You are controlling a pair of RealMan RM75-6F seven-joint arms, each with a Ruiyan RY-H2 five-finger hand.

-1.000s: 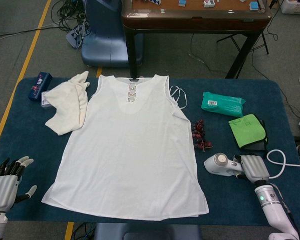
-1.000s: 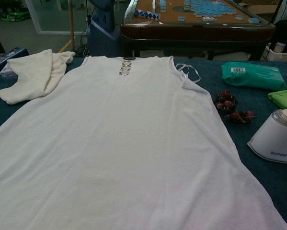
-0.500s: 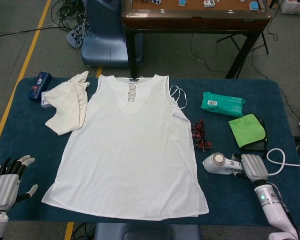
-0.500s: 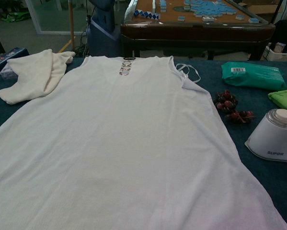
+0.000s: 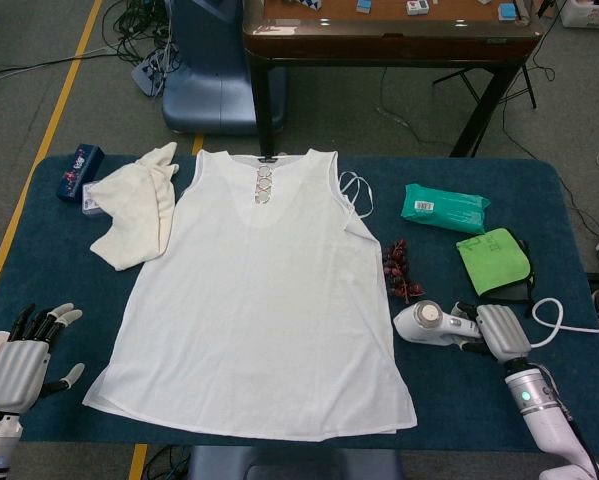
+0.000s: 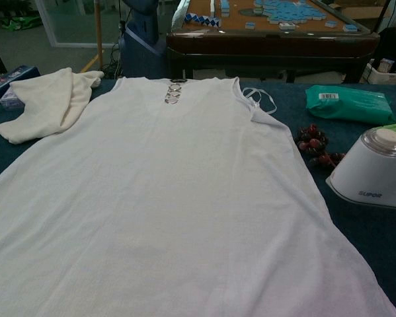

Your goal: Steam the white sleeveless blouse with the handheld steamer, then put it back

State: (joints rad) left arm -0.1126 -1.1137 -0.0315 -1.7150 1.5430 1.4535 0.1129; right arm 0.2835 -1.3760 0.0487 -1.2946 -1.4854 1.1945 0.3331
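Observation:
The white sleeveless blouse (image 5: 254, 300) (image 6: 164, 198) lies flat on the dark blue table, neckline away from me. My right hand (image 5: 501, 332) grips the handle of the white handheld steamer (image 5: 426, 322) (image 6: 371, 168), whose head sits just off the blouse's right edge, about halfway down. Its white cord (image 5: 557, 325) loops off to the right. At the table's front left corner my left hand (image 5: 21, 352) holds nothing, its fingers spread. The chest view shows neither hand.
A cream garment (image 5: 134, 205) and a blue box (image 5: 80, 170) lie at the back left. Red berries (image 5: 399, 270), a green wipes pack (image 5: 443, 207) and a green cloth on a dark pouch (image 5: 496, 262) lie right of the blouse. A wooden table (image 5: 389, 35) stands behind.
My right hand has lifted the steamer and moved it left, toward the blouse's right edge. My left hand has moved slightly.

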